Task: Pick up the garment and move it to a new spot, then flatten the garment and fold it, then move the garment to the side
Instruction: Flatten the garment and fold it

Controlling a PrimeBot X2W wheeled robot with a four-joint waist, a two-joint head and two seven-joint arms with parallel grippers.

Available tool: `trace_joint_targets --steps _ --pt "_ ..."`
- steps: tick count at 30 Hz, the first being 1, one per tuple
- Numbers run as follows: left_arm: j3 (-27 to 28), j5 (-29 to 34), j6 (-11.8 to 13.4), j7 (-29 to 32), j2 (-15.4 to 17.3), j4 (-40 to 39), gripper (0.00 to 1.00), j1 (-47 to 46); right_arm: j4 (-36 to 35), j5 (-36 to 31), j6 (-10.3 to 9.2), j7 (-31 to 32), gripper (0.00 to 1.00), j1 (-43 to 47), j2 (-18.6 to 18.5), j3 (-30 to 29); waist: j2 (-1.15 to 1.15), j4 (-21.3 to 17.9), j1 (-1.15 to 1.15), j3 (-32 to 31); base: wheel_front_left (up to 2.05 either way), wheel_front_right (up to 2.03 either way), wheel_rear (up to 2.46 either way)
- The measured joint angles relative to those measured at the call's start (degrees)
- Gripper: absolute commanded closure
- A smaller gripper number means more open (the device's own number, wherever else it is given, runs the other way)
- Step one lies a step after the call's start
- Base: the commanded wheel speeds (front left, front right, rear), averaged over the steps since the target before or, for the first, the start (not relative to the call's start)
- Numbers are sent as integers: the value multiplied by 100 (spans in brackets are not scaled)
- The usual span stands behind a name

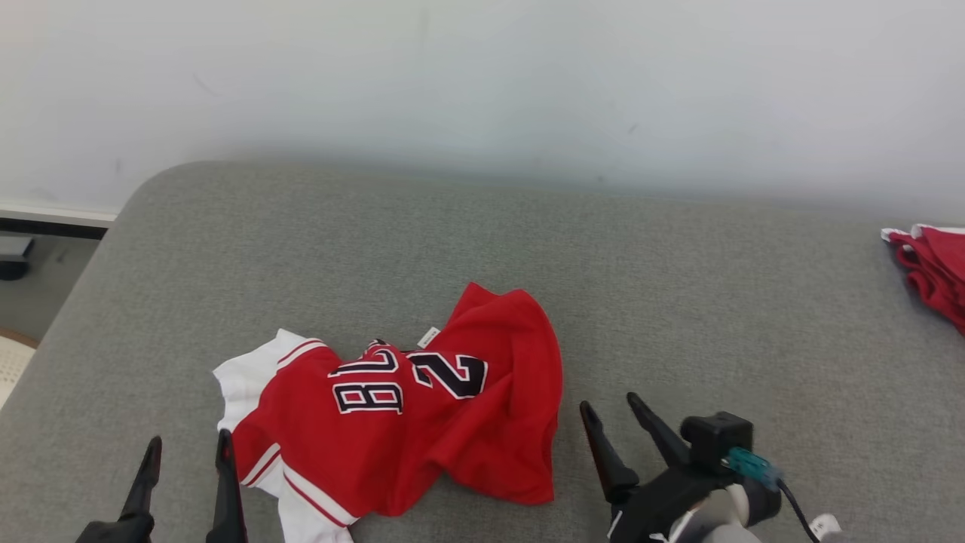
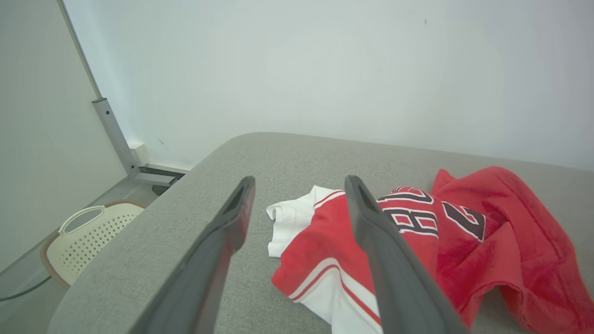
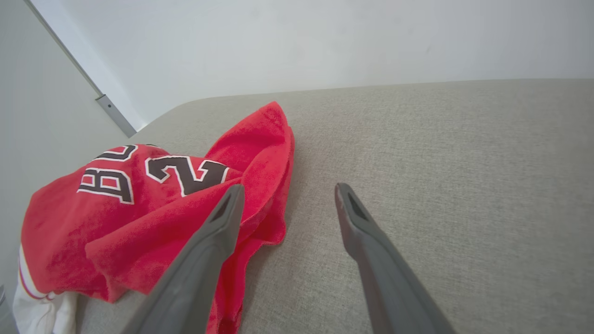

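Garment (image 1: 482,437): lay crumpled near the front edge of the grey padded surface (image 1: 678,286) (bed or bench, hard to say), red with white sleeves, dark lettering sideways in the head view.

Left gripper (image 1: 188,445): stood at the garment's white-sleeved end, fingers pointing away from the robot, jaws wide and empty; crossed the striped sleeve in the left wrist view, contact unclear.

Right gripper (image 1: 608,403): hung just beside the garment's red hem, tilted slightly leftward, jaws spread wide, nothing between them.

Second red cloth heap (image 1: 931,264): sat well apart at the surface's far right edge.
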Motion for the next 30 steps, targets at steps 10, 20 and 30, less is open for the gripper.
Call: trace_joint_targets --steps 10,20,30 --pt "-25 81 107 -229 -328 441 0 -169 1536 820 0 253 0 -884 3 797 0 288 0 -7 0 0 0" --pt "-36 31 -24 -294 -436 724 0 -298 2352 1706 0 436 100 -1185 -1 1747 0 519 0 80 0 0 0" --pt "48 -71 -52 -377 -541 869 0 -264 3407 1845 1 -472 100 -2124 -88 1412 0 279 0 89 0 0 0"
